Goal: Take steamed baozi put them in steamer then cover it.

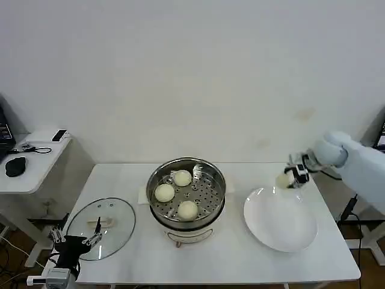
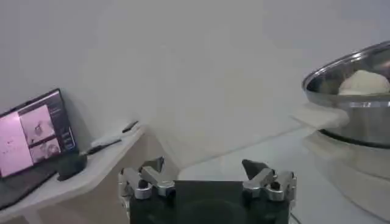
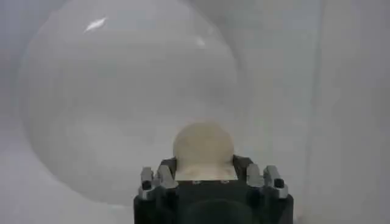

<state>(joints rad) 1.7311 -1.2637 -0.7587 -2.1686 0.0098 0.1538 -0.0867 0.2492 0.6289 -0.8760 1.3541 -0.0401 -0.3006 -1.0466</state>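
Observation:
The steel steamer (image 1: pixel 212 170) stands mid-table with three baozi (image 1: pixel 182 177) (image 1: pixel 164 192) (image 1: pixel 187 209) in it; its rim (image 2: pixel 341 70) and one baozi (image 2: pixel 364 82) show in the left wrist view. My right gripper (image 1: pixel 287 179) is shut on another baozi (image 1: pixel 283 180) (image 3: pixel 203 146), held above the far edge of the white plate (image 1: pixel 289 232) (image 3: pixel 122 97). The glass cover (image 1: pixel 120 229) lies flat at the table's left, handle (image 1: pixel 103 222) up. My left gripper (image 1: pixel 93 238) (image 2: pixel 204 167) stands open and raised at the table's front left corner, beside the cover.
A side table (image 1: pixel 36 162) (image 2: pixel 73 179) on the left carries a mouse (image 1: pixel 15 165) and a laptop (image 2: pixel 33 134). A white wall rises behind the table. Bare tabletop (image 1: pixel 234 256) lies in front of the steamer.

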